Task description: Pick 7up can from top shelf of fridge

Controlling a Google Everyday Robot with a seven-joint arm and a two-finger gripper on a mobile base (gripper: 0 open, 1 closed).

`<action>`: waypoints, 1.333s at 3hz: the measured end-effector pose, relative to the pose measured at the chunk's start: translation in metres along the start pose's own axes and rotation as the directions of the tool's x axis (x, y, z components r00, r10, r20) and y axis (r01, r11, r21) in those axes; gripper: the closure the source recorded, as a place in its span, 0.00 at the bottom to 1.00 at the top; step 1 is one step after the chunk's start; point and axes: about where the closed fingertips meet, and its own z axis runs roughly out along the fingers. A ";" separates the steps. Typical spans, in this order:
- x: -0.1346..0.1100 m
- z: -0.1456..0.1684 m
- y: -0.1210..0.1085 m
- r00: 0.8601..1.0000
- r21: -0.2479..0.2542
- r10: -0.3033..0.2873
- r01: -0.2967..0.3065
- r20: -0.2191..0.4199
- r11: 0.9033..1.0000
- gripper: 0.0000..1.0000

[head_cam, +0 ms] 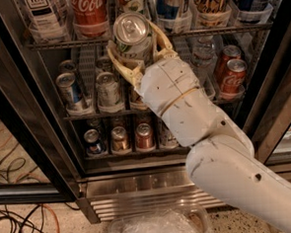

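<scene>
Silver-lidded and pale, with green markings down its side, the 7up can (135,46) sits tipped so its pull-tab top faces outward, in front of the thin front rail of the top shelf (229,30) near the middle of the fridge (140,185). It is held by the gripper (133,42), whose two cream-coloured fingers (120,64) curve round either side of the can and pinch it between them. Behind the gripper, the white arm (211,134) runs down and to the right across the open front of the fridge, hiding part of the lower racks. Just left of the can on the top shelf stands a red Coca-Cola can (89,8), with more cans in the pale trays to both sides. One rack down there are small silver-topped cans (107,88) to the left of the arm and red cans (234,73) to its right. The lowest rack holds a row of smaller cans (119,138). Below the ribbed steel base, a clear plastic container (157,229) lies on the speckled floor, and dark cables (19,230) trail at the left.
</scene>
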 end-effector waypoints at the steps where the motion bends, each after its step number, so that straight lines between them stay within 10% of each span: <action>1: 0.000 0.000 0.000 1.000 0.000 0.000 0.000 0.000 1.000 1.00; 3: -0.033 -0.003 -0.001 0.996 -0.125 0.053 -0.044 0.068 0.991 1.00; 4: -0.066 -0.015 0.028 0.984 -0.244 0.105 -0.068 0.143 0.967 1.00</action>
